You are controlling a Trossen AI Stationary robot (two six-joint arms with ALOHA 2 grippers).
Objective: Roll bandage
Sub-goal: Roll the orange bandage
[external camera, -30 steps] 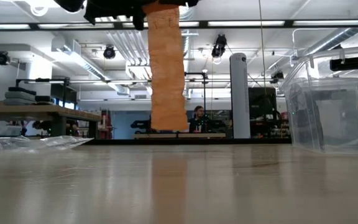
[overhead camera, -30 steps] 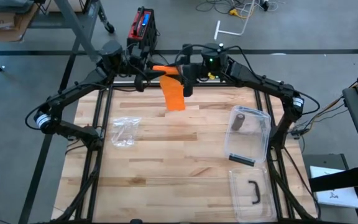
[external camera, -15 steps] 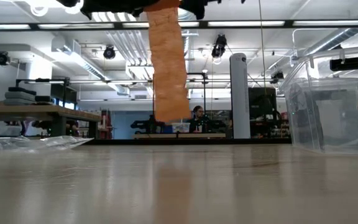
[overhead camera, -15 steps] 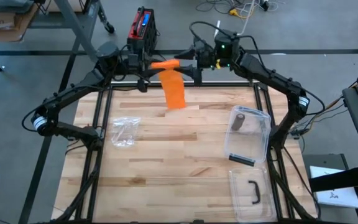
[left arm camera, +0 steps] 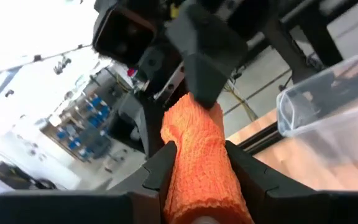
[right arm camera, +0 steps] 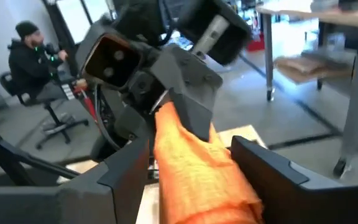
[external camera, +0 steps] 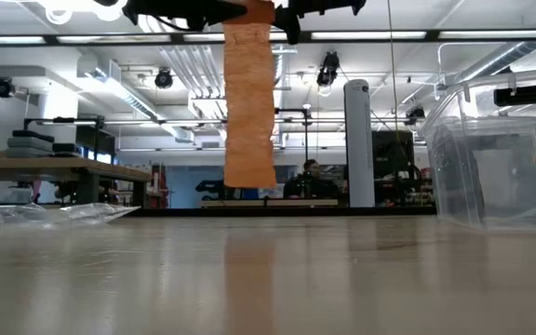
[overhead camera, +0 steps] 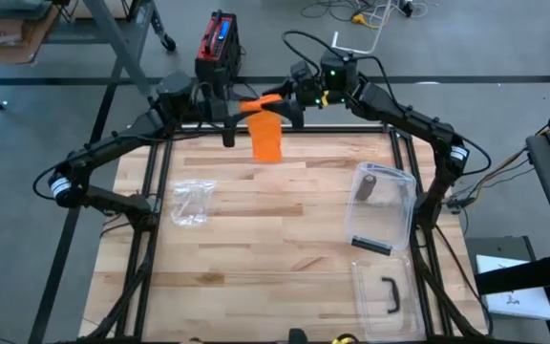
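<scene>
Left hand clamps bandage [overhead camera: 266,134] roll above bench [overhead camera: 256,248] far edge, right hand [overhead camera: 287,100] open around it. Long tail hangs loose; rolling seems partly done.

Overhead down, low level, 2 wrist close-ups (facing) — bandage [overhead camera: 266,137] between them

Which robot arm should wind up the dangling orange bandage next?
Probably the left gripper: the rolled end of the orange bandage sits in its jaws. The right gripper is open around the same end and can steady it.
</scene>
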